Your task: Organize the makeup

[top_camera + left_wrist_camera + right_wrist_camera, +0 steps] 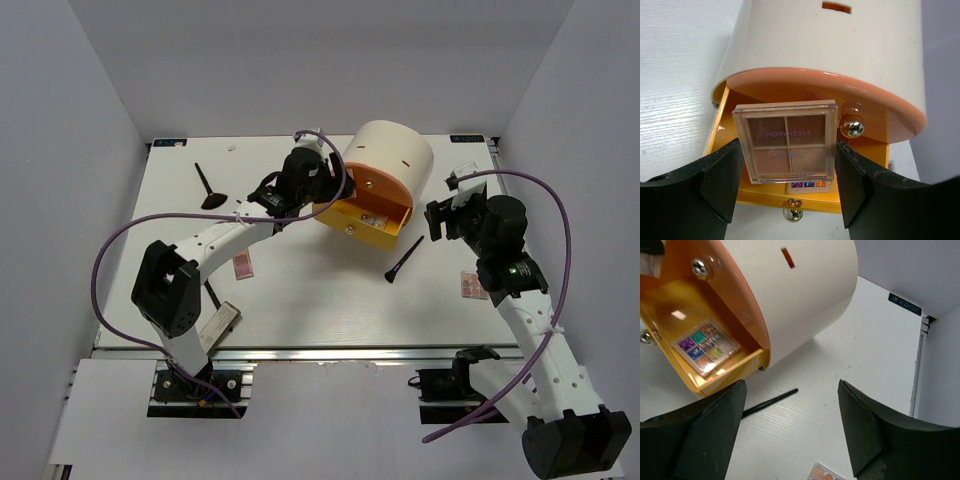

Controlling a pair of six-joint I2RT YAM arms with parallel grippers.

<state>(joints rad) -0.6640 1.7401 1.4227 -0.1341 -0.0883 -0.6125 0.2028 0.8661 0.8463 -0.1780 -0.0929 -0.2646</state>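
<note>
My left gripper (786, 145) is shut on a brown four-pan eyeshadow palette (787, 142) and holds it over the open yellow drawer (860, 150) of the cream cylinder unit (392, 152). A multicoloured palette (706, 346) lies inside that drawer. In the top view the left gripper (335, 195) is at the drawer's left end. My right gripper (437, 218) is open and empty, above the table to the right of the unit. A thin black brush (403, 260) lies below the drawer, also seen in the right wrist view (771, 401).
A second black brush (208, 187) lies at the far left. A pink palette (243, 266) lies under the left arm. A silvery compact (220, 322) lies by the left base. Another palette (472, 285) lies by the right arm. Grey walls stand on both sides.
</note>
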